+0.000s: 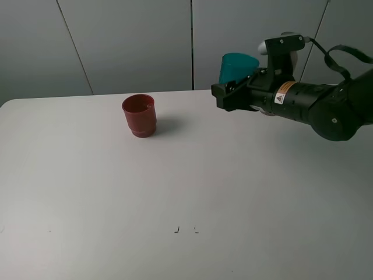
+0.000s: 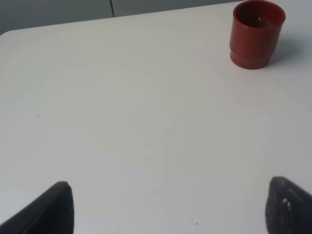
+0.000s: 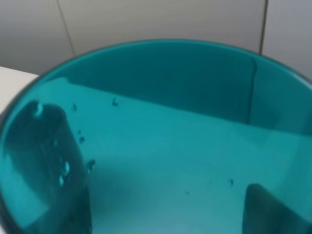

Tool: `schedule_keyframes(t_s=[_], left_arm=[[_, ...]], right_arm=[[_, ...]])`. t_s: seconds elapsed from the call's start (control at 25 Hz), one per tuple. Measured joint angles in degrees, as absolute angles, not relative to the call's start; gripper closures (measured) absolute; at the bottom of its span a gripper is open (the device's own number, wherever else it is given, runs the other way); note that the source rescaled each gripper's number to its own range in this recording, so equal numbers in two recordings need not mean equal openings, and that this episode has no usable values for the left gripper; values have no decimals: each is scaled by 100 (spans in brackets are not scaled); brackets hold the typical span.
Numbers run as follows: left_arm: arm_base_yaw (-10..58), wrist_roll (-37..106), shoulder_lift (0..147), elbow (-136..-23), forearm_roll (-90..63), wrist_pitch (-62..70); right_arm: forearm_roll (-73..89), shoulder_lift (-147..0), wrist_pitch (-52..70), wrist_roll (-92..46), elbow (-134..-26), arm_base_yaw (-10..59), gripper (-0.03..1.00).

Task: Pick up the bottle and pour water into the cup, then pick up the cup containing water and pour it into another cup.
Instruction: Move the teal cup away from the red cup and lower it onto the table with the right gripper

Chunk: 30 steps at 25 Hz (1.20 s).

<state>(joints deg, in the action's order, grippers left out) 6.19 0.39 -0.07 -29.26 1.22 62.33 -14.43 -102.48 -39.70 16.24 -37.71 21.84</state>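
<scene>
**Operator:** Where is the teal cup right now?

**Observer:** Your right gripper (image 1: 228, 96) has it. In the high view the teal cup (image 1: 238, 66) is off the table (image 1: 186, 192), lifted at the right side and tilted, with its mouth facing your right wrist and only its upper part showing above the black fingers. Your right wrist camera looks straight into its mouth: teal cup (image 3: 161, 141) fills nearly the whole picture, small droplets cling to its inner wall, and the dark shapes of the two fingers show through the translucent plastic on either side. The fingers are clamped tight on the cup.

**Operator:** And the red one?

**Observer:** The red cup (image 1: 139, 115) stands upright on the table, left of the middle and toward the back edge, well apart from the cup you hold. From your left wrist camera the red cup (image 2: 256, 33) sits far from the gripper, its stepped base on the white surface; something glints faintly inside, but I cannot tell whether it holds water.

**Operator:** What about my left gripper?

**Observer:** The left gripper (image 2: 168, 207) shows only as two dark fingertips at the picture's edge, spread wide with bare table between them, holding nothing. I cannot find the bottle in any view.
</scene>
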Motion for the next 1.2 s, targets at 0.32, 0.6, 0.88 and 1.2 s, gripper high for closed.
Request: schedule_keyframes(t_s=[0.32, 0.6, 0.88, 1.2], left_arm=[[619, 39, -7, -2926, 122, 6233], [619, 0, -7, -2926, 122, 6233], [619, 39, -7, -2926, 122, 6233], [619, 39, -7, -2926, 122, 6233]], right_arm=[[-627, -10857, -4327, 788, -3476, 2184, 92], [-504, -11811, -5591, 755, -3477, 2184, 92], [-504, -12467, -6295, 741, -3674, 2184, 92], [-606, -12743, -6316, 741, -3995, 2184, 92]])
